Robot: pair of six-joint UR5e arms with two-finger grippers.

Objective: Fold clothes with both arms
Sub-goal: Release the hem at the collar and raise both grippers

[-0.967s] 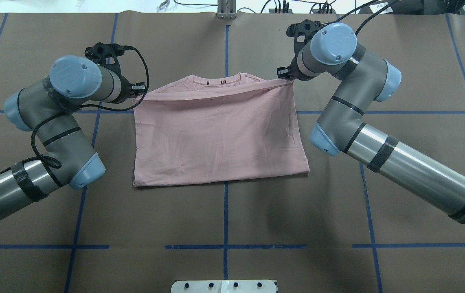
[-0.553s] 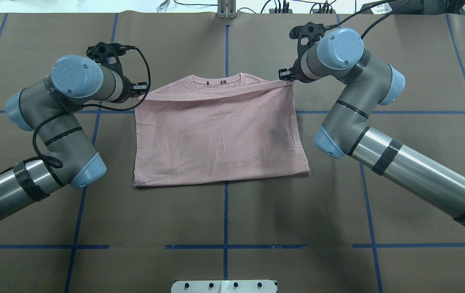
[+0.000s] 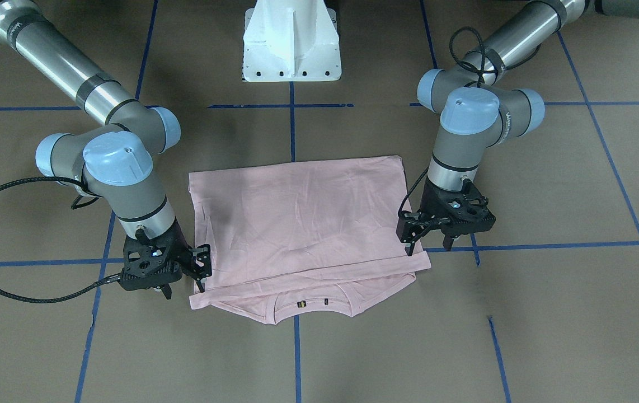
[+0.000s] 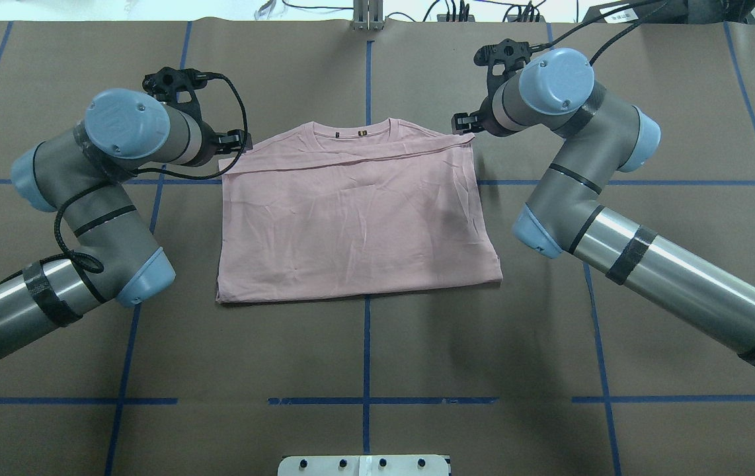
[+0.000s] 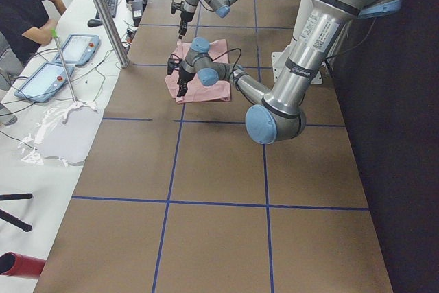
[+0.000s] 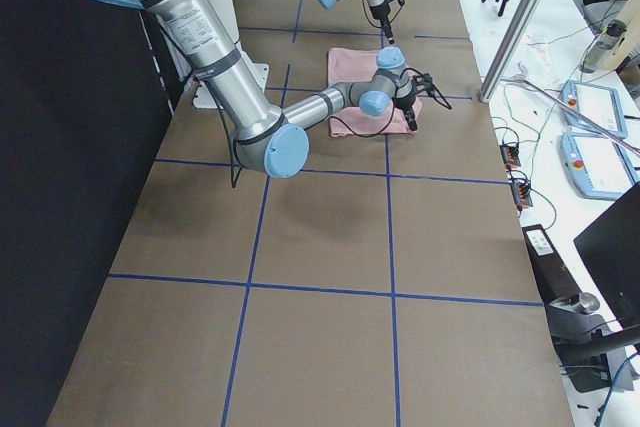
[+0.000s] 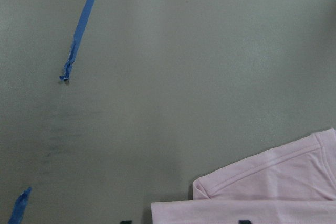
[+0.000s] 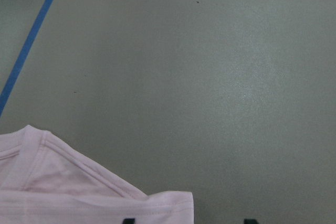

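The pale pink T-shirt (image 4: 357, 225) lies folded in half on the brown table, plain side up, so its print is hidden. Its ribbed neck (image 4: 351, 130) shows at the far edge. The shirt also shows in the front view (image 3: 302, 224). My left gripper (image 4: 235, 140) is open at the fold's far left corner, just off the cloth; the front view shows it too (image 3: 412, 239). My right gripper (image 4: 462, 121) is open at the far right corner (image 3: 202, 271). In both wrist views the shirt's corner (image 7: 262, 192) (image 8: 79, 192) lies flat below the spread fingertips.
The white pedestal (image 3: 291, 45) stands on the robot's side of the shirt. Blue tape lines (image 4: 366, 344) cross the brown table cover. An operator (image 5: 24, 5) sits beyond the far edge with tablets (image 5: 41, 77) and cables.
The folded-over top edge, held taut and slightly raised between the grippers before, now lies slack on the shirt. Both grippers have let go and shifted slightly away from the corners.
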